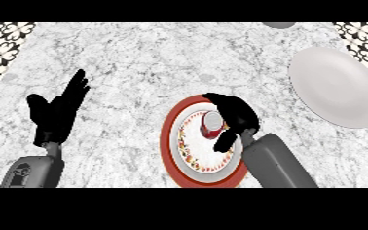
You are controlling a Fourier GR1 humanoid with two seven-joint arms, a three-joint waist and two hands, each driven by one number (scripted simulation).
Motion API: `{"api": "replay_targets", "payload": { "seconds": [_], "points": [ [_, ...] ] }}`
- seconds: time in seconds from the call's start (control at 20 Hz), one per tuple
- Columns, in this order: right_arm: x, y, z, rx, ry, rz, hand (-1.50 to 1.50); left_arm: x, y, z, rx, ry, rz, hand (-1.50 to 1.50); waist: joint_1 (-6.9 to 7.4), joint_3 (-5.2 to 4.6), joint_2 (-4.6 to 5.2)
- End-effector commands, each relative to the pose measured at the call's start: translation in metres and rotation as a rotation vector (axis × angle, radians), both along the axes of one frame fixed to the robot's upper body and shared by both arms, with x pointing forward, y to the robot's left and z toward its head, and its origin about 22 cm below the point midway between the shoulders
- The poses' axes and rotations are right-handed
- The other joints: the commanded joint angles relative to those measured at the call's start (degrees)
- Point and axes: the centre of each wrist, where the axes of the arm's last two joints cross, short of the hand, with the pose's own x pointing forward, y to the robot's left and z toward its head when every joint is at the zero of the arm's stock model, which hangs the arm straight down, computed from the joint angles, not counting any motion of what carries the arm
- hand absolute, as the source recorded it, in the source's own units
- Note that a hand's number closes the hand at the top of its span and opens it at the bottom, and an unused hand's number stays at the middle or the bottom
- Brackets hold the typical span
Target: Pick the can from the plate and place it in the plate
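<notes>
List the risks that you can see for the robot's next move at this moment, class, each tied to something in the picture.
1. The black right hand curls over the red can with the silver top and hides its far side, so the can could tip.
2. The can stands on the red-rimmed patterned plate; lifting might drag that plate.
3. The plain white plate lies partly outside the view, so placement may land near its rim.

The can point(212, 125) stood on a plate point(173, 146) near the counter's point(144, 58) front edge, with the right hand point(233, 114) over it from the right, a second plate point(330, 85) lay well apart to the right and farther back, and the left hand point(57, 112) rested at the left
</notes>
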Motion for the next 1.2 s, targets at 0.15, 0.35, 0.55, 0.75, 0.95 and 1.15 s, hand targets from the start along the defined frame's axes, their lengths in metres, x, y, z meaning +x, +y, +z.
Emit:
{"api": "replay_targets", "payload": {
  "seconds": [0.15,0.35,0.55,0.75,0.95,1.15],
  "points": [
    [0.003,0.008,-0.019,0.005,-0.001,0.15,1.5,0.018,0.001,0.009,0.0,-0.002,0.0,0.0,0.02,0.01,0.1],
    [-0.01,0.031,-0.014,0.039,0.004,0.119,1.5,0.003,-0.009,-0.007,-0.005,0.001,-0.003,0.0,-0.04,0.0,0.0],
    [-0.009,0.029,0.0,0.064,-0.054,0.098,1.5,0.006,-0.007,-0.013,0.002,-0.007,0.006,0.0,-0.14,0.0,-0.01],
    [-0.033,-0.036,-0.018,0.021,-0.162,0.199,1.5,-0.002,-0.004,-0.001,0.006,-0.006,0.006,0.0,-0.63,0.02,-0.21],
    [-0.061,-0.086,-0.014,0.035,-0.174,0.458,1.5,-0.007,0.005,0.005,-0.008,0.005,0.031,0.0,-1.33,0.07,-0.57],
    [-0.071,-0.129,0.02,0.086,-0.472,0.362,1.5,-0.005,0.015,-0.004,0.005,0.012,0.034,0.0,-1.86,0.02,-0.23]
  ]
}}
